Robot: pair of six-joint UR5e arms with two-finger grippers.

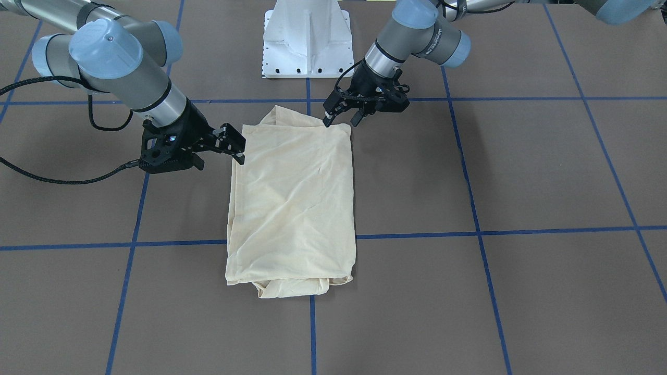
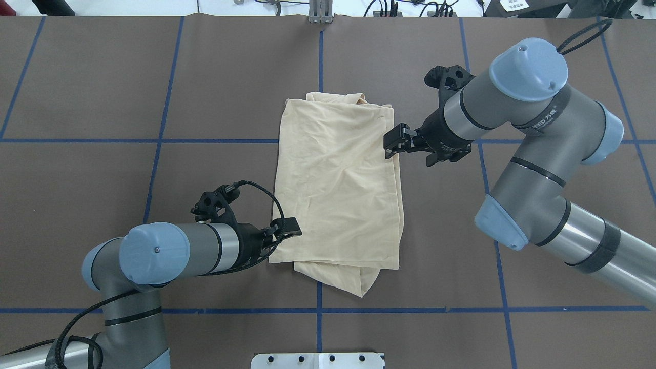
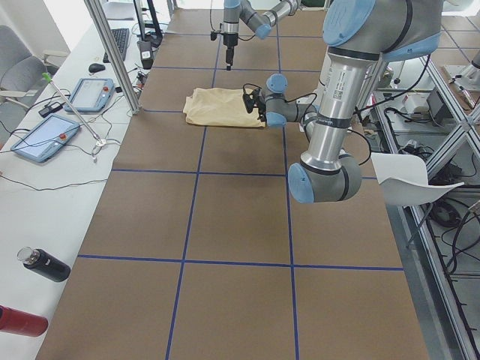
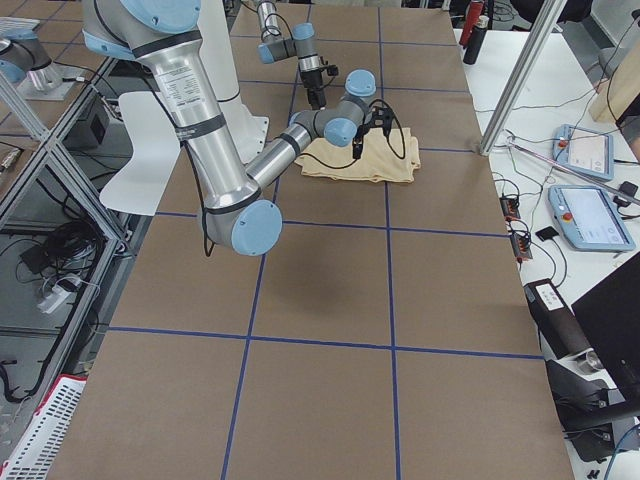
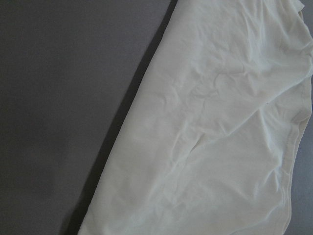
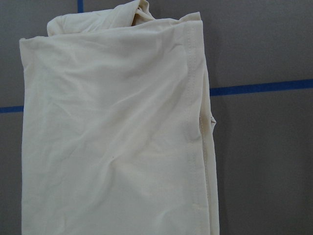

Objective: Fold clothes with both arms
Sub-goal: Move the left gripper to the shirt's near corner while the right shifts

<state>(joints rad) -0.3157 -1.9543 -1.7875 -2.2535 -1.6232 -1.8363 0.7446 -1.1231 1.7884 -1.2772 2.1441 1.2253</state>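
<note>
The pale cream-yellow shirt (image 1: 294,203) lies folded into a long rectangle on the brown table, with its print hidden; it also shows in the overhead view (image 2: 338,184). My left gripper (image 1: 341,122) is open and empty, just above the shirt's near corner on my left side (image 2: 289,230). My right gripper (image 1: 238,148) is open and empty, at the shirt's right edge towards its far end (image 2: 392,143). Both wrist views show only cloth (image 5: 210,137) (image 6: 112,142) and table, no fingers.
The white pedestal base (image 1: 307,41) stands just behind the shirt. Blue tape lines (image 2: 318,61) grid the table. Two tablets (image 3: 90,94) and bottles (image 3: 45,266) lie on the side bench beyond the table's far edge.
</note>
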